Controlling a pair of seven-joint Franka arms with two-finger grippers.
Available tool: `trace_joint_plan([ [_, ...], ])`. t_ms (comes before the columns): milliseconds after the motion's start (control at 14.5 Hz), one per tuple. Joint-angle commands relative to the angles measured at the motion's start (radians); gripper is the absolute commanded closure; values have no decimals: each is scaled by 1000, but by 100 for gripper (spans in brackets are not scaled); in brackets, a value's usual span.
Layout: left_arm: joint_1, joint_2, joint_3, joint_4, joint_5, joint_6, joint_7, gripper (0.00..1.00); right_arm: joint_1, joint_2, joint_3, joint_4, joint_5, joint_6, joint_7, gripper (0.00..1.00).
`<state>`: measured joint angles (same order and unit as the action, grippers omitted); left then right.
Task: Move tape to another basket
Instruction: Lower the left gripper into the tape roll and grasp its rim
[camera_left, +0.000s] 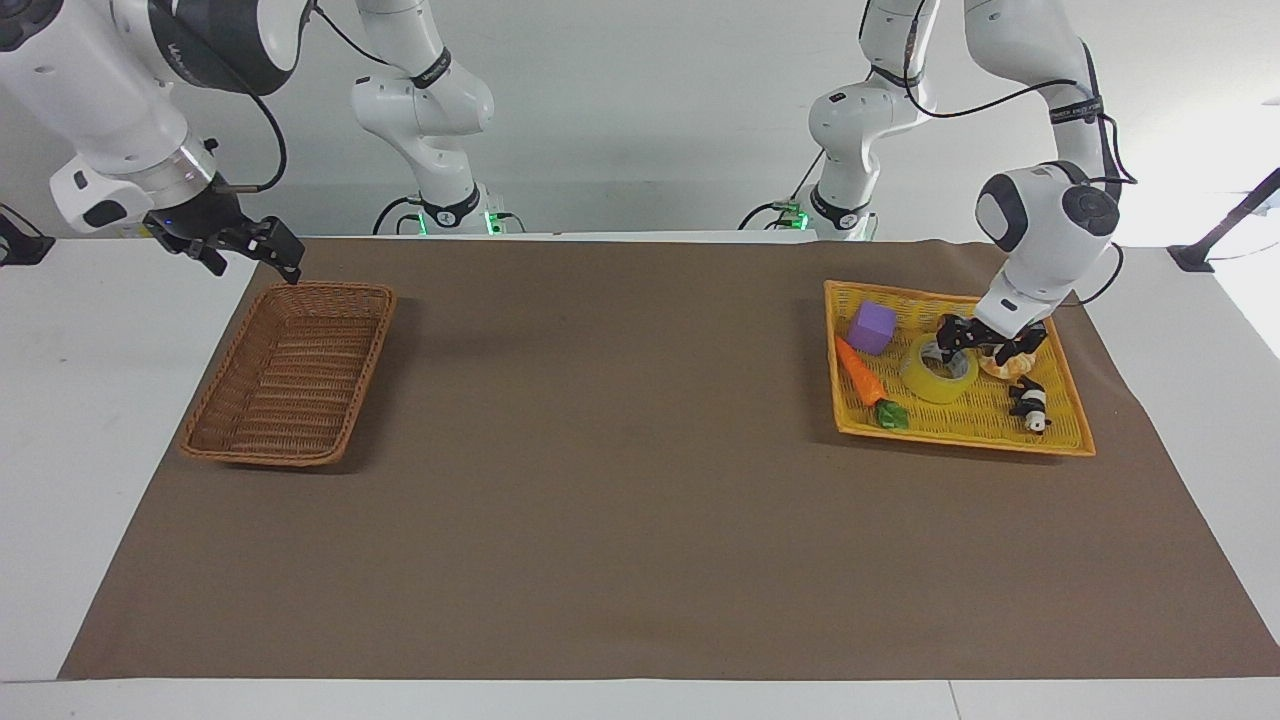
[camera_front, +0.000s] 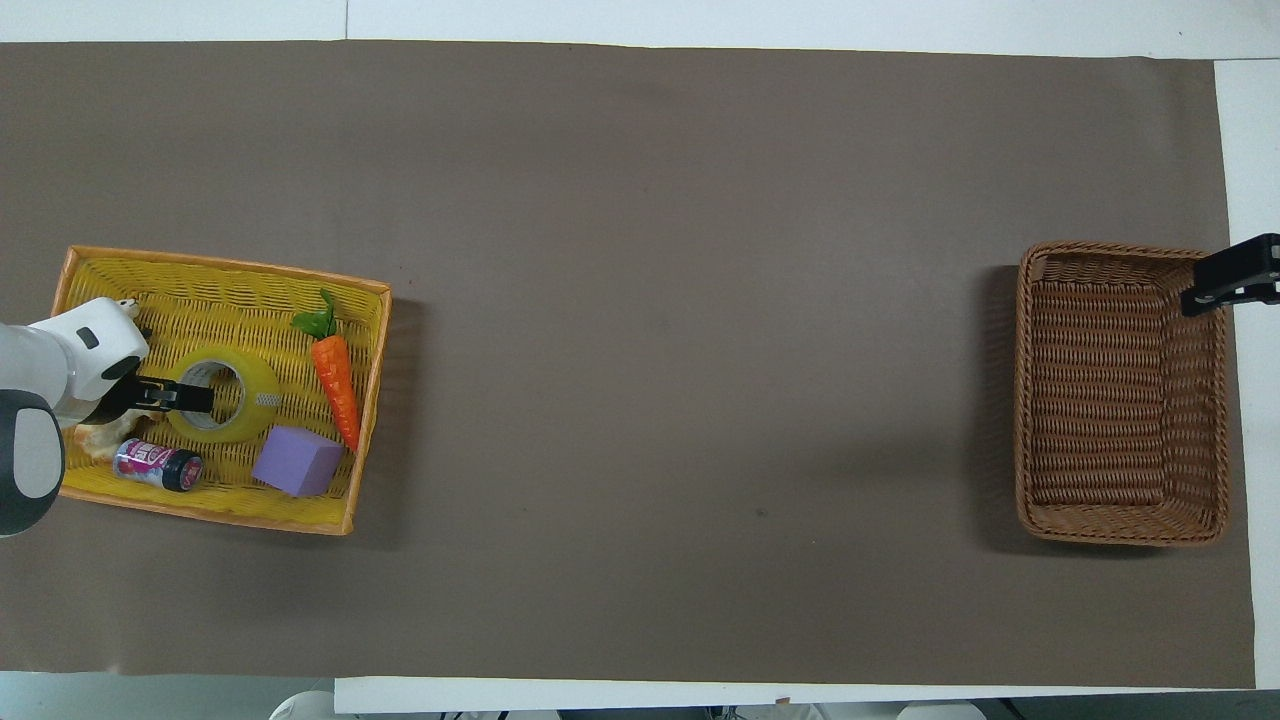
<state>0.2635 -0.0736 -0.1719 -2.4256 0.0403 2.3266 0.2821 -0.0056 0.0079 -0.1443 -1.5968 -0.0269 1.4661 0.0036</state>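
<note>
My left gripper (camera_left: 958, 340) straddled the tape's (camera_left: 937, 369) wall in the yellow tray (camera_left: 1060, 440), one finger inside the core; it had not clamped yet. My right gripper (camera_left: 245, 247) waited over the basket's (camera_left: 285, 455) end farthest from the robots, its fingers unreadable.

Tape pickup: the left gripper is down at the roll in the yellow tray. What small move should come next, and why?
Probably close the left gripper on the tape's wall, then lift. It sits low at the roll's rim toward the left arm's end, and the tape lies flat in the yellow tray. The gripper is still open. The basket lies at the right arm's end, where the right gripper waits over its corner.
</note>
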Motion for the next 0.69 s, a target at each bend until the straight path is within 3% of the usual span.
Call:
trace_joint_plan([
  [0,-3,-8,-1,-27,9,31,12,22,-4,-19,5,-18,-4,-4,-11,0],
  [622,-3,37,-1,-47,9,43,12,25,-4,-19,5,-18,-4,-4,-11,0],
])
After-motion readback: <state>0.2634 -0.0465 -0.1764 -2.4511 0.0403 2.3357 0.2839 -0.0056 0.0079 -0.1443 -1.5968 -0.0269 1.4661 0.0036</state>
